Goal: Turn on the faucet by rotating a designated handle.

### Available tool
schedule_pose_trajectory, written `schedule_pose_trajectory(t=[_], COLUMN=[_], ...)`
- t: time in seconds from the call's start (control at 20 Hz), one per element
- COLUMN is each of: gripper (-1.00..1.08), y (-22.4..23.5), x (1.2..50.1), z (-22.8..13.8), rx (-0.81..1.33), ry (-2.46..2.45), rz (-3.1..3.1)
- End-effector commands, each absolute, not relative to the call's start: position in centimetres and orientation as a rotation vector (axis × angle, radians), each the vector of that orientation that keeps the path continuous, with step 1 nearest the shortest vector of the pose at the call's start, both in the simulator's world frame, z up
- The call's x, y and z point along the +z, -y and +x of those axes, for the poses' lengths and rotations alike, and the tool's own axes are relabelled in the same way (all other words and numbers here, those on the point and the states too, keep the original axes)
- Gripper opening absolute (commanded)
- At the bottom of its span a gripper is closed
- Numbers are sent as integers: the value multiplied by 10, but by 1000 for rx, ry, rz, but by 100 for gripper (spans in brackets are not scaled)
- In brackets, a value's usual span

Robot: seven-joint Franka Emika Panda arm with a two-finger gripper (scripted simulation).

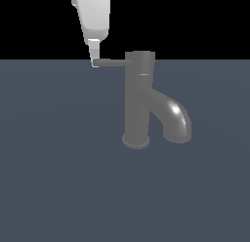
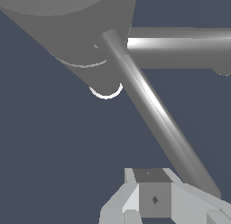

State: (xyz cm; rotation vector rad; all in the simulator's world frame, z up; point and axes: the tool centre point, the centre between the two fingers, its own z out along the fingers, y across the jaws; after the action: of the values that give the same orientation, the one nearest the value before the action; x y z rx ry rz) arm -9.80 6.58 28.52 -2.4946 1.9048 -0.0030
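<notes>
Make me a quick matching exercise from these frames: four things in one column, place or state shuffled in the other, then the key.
Things:
1. handle
2. spout
3. hand
4. flared base

Place or state:
A. curves downward on the exterior view's right of the column
B. sits on the grey surface at the foot of the column
C. horizontal rod pointing to the exterior view's left from the cap
D. comes down from above, tip at the rod's free end

Pairs: 1-C, 2-A, 3-D, 4-B
</notes>
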Motion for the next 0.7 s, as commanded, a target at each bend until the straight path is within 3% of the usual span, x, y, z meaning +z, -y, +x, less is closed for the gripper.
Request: schedule_pose_trajectory(t=[0.0, 0.65], gripper=[-100, -100], y=[-61, -18], x=[285, 285], z=[-108, -128], rx=[0, -2], ry=[-1910, -1907], rz=[-2494, -2495])
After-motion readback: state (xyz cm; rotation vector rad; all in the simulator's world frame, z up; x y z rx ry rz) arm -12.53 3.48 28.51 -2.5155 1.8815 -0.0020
